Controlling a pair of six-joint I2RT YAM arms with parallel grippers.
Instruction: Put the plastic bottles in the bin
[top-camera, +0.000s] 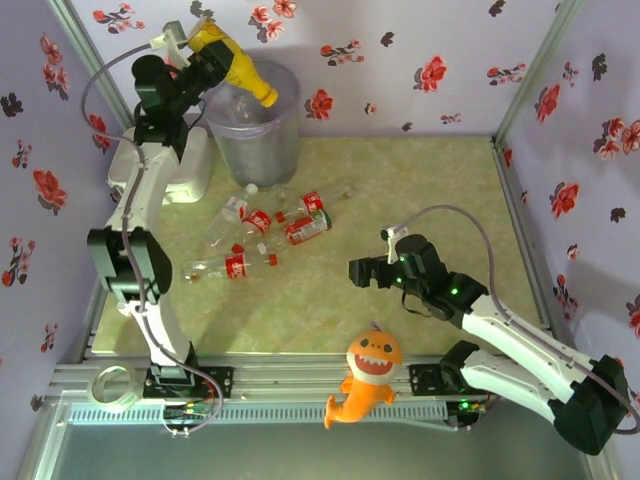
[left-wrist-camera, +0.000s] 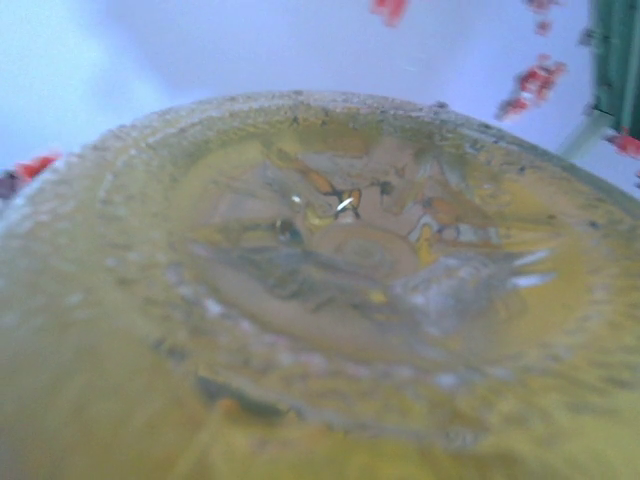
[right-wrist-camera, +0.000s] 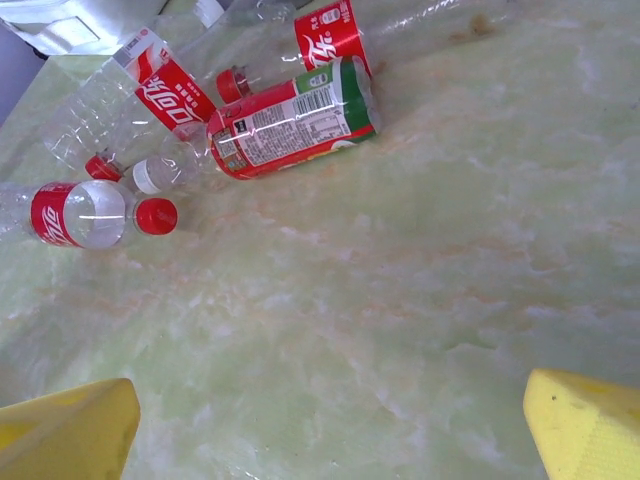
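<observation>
Over bin (top-camera: 262, 150), left claw (top-camera: 211, 55) (yellow bottle (top-camera: 245, 74))

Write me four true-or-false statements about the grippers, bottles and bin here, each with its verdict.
1. The left gripper holds the yellow squeeze bottle in the air at the bin's rim. True.
2. The right gripper is shut on a bottle. False: it is open and empty.
3. The red-labelled bottles stand upright. False: they lie on the table.
4. The orange plush shark sits beside the right arm's base. True.
</observation>
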